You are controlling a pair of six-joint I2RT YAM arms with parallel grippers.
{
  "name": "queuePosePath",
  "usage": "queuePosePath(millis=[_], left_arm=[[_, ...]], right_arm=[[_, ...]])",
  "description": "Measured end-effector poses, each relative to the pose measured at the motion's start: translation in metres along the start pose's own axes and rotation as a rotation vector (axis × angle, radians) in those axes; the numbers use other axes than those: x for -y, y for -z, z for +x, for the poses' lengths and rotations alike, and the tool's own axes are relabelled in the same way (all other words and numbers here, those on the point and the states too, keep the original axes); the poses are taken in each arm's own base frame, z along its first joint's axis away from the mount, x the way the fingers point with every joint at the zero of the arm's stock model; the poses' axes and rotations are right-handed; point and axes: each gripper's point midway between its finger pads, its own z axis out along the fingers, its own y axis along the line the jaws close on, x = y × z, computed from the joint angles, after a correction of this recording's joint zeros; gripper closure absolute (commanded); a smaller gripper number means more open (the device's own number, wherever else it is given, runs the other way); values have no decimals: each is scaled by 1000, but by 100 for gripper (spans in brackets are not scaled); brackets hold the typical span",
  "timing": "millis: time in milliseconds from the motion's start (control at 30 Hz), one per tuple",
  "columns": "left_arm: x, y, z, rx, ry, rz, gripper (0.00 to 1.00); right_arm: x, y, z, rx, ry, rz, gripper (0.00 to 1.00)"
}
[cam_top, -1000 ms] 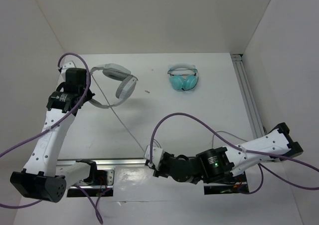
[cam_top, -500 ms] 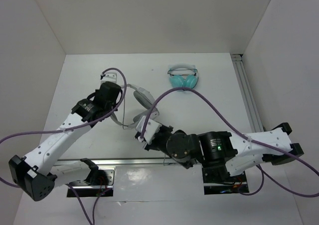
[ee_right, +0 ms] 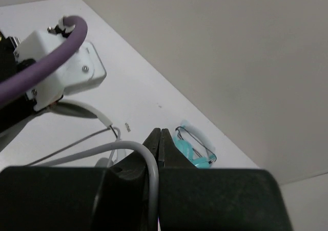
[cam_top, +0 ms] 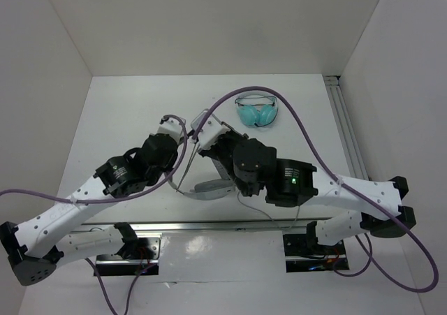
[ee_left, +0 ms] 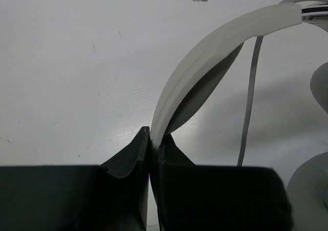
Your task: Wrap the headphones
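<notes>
Now L fingers [ee_left: 142, 148] clamp wide white headband [ee_left: 205, 57] of light-grey over-ear headphones [cam_top: 208, 189], prob. as anchor; R fingers [ee_right: 152, 141], at 3 o'clock, pinch thin grey cable [ee_right: 128, 146] to wind.

1. Headphones [cam_top: 209, 189] hang in the air over mid-bench [cam_top: 119, 112], in front of both claws.
2. Left claw [ee_left: 152, 139] pinches the headband [ee_left: 215, 46]; right claw [ee_right: 159, 137] is just to its right, clamped on the cable [ee_right: 125, 145].
3. Smaller headset [cam_top: 256, 112] lies behind and right of both claws, well apart, near the bench's back edge.
</notes>
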Motion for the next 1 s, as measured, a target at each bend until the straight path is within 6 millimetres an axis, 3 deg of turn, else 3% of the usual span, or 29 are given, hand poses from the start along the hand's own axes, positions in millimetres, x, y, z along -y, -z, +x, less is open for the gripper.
queuePosePath(millis=[100,233,433,600,833,1000], left_arm=[[0,11,-8,38,6,13,100],[-2,30,-28,105,35,54,100],[0,53,-49,190,65,146,100],[4,69,-63,258,87,222,100],[6,93,-73,309,69,321,100],[4,114,-80,313,50,381,100]], right_arm=[[6,-9,-20,20,17,24,100],[31,-28,-27,13,31,87,100],[85,-63,-1,-44,44,173,100],[112,-97,34,-98,44,158,96],[101,-122,66,-90,-50,22,96],[79,-132,112,-90,-163,-134,91]])
